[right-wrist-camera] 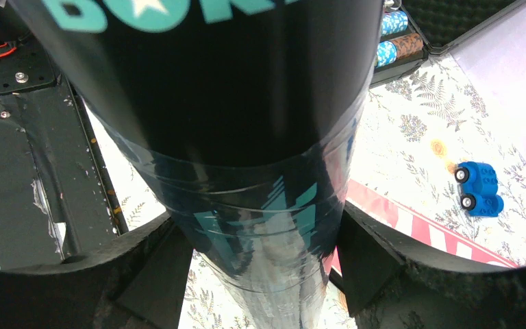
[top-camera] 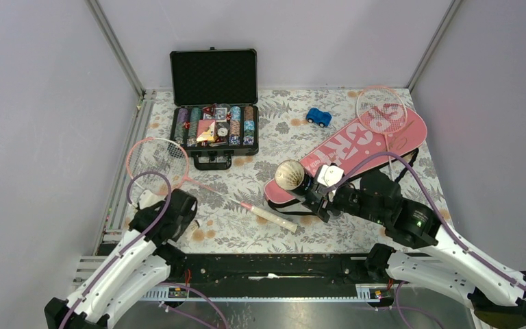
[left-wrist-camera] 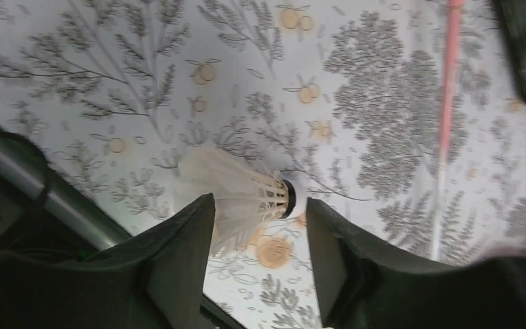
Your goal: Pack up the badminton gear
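Plainly, the left gripper [left-wrist-camera: 259,205] stood part-open astride the feather shuttlecock [left-wrist-camera: 236,185] lying mid-frame on the desk [left-wrist-camera: 383,103]; closing on the skirt could crush feathers or flick it away. At the top view's centre, the right gripper [right-wrist-camera: 257,226] clasped the black tube [right-wrist-camera: 246,137]

Black tube [right-wrist-camera: 246,123], both ends past the edge (teal print [right-wrist-camera: 147,25] too)
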Controlling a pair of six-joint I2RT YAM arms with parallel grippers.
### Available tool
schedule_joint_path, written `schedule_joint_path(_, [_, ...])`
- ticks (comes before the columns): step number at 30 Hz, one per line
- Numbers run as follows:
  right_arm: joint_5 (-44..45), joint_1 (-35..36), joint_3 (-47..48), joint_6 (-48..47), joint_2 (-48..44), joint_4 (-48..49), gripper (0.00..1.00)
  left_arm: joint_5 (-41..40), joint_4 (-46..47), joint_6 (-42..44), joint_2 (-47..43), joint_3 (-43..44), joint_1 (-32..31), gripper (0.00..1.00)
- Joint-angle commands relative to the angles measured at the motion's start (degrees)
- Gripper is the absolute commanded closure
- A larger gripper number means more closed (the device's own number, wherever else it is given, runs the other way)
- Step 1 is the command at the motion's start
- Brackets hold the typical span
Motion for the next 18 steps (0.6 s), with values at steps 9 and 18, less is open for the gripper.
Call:
schedule_joint_path(9, [1.2, 0.0, 2.7, -0.1, -1.9, 2.1, 0.53, 1.8, 7.5, 2.6, -8.8, -1.7, 0.3, 0.85])
schedule_joint_path(18, [1.4, 0.0, 3.1, 0.1, -2.0, 0.8, 0.53, 6.6, 15.7, 16.0, -10.1, 2.8, 0.3, 1.0])
